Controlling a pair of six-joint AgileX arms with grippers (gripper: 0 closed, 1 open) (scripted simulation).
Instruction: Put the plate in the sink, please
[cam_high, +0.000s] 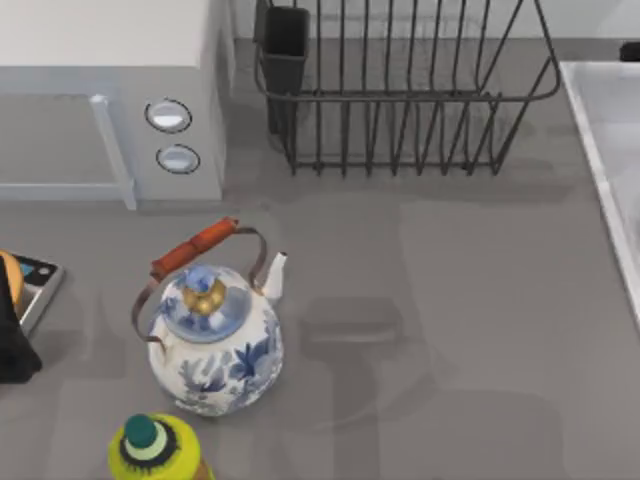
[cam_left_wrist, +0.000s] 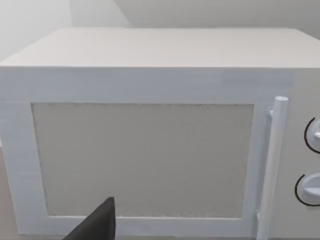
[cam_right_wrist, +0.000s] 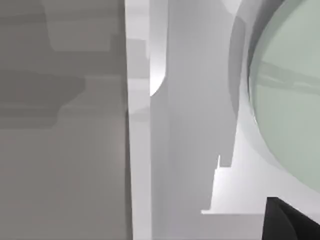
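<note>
Plate (cam_right_wrist: 292, 100) seen in right wrist view as a pale mint-green disc inside the light basin, close against the sink's inner wall; whether resting flat on the bottom or hanging just above it cannot be told. Sink (cam_high: 600, 130) at the right edge of the surface in top view, pale raised rim running from far to near, basin partly cut off by the frame. Dark part of the right claw (cam_right_wrist: 290, 220) at the corner of the right wrist view, near the plate; fingers not resolved, so grasping or released cannot be told. Dark tip of the left claw (cam_left_wrist: 100, 222) low in the left wrist view, facing the microwave (cam_left_wrist: 150, 135) door at the far left; arm looks parked, claw state likewise cannot be told. Rest of the surface: blue-and-white teapot (cam_high: 215, 345) left of centre and near, green-and-yellow bottle top (cam_high: 150, 445) just nearer than it, black wire dish rack (cam_high: 400, 90) at the far side between microwave and sink, all well apart from the sink. Judgement on progress: transport to the sink appears done or nearly so, plate already within the basin outline. Left to confirm: plate set down and settled, claw let go, right arm lifted away without dragging the rim.
</note>
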